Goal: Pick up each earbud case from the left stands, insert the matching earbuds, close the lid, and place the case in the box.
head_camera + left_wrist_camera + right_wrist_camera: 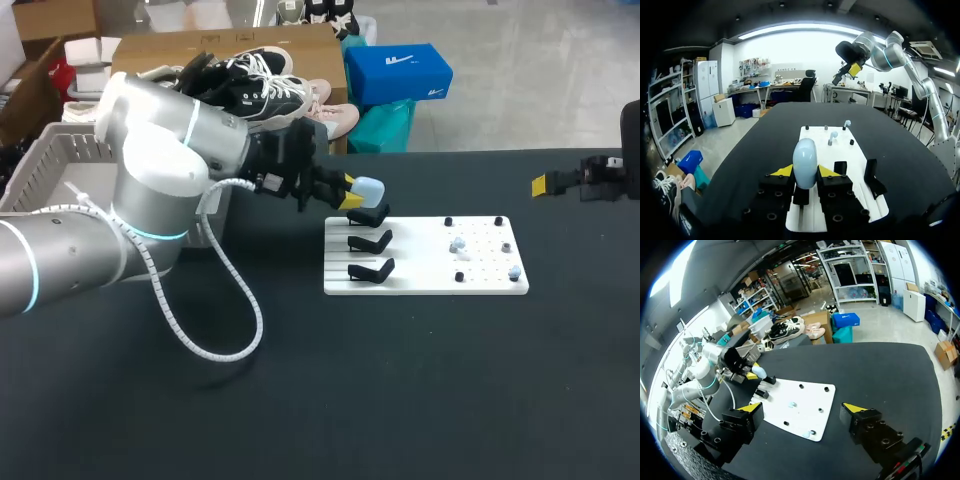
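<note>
Our table (400, 400) is matt black all over. On it we see a white board (425, 285) carrying three black stands (370, 270), small black pegs (449, 220) and pale blue earbuds (458, 244). The case (368, 189) is a plain pale blue, without markings. Our left gripper (805, 171) and right gripper (801, 407) are black with bright yellow tips. Our left arm (150, 170) is silvery white with thin cyan rings, and its spiral-wrapped cable (258, 318) is white. The basket (50, 160) is pale grey with a slatted pattern.
</note>
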You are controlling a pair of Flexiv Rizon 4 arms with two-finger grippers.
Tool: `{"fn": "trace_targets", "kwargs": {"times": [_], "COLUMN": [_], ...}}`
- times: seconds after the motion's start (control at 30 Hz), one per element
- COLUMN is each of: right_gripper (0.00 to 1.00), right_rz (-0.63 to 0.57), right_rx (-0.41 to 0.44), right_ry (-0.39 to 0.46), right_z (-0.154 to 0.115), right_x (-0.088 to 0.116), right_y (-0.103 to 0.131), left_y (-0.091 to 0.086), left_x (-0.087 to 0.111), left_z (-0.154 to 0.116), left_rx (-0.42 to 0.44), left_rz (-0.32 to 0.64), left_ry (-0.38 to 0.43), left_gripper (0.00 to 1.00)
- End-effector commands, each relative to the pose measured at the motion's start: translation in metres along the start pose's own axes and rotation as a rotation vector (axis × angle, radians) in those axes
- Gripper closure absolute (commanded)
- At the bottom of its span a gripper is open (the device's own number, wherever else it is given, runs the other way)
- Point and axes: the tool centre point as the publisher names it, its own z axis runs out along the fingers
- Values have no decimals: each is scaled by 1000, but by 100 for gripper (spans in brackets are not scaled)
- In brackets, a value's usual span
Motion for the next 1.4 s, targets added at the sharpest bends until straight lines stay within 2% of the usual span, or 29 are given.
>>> {"fn": "trace_targets", "kwargs": {"times": [0.03, 0.13, 0.23, 0.47, 0.77, 1.4], "right_gripper": [0, 0, 0, 0, 0, 0], "right_rz": [-1, -1, -1, -1, -1, -1], "right_rx": [-4, -4, -4, -4, -4, -4], "right_ry": [0, 0, 0, 0, 0, 0], "right_z": [1, 1, 1, 1, 1, 1], "right_x": [0, 0, 0, 0, 0, 0], "right_y": [-1, -1, -1, -1, -1, -1], "left_y": [-27, -41, -53, -80, -109, -109], "left_x": [-13, -25, -37, -52, -72, -72], "left_z": [-17, -23, -30, -40, -47, -47], "left_rx": [-39, -53, -65, -65, -67, -67], "left_rz": [6, 11, -22, -29, 35, 35], "left_ry": [-33, -64, -104, -161, -232, -232], "left_gripper": [100, 100, 100, 100, 100, 100]}}
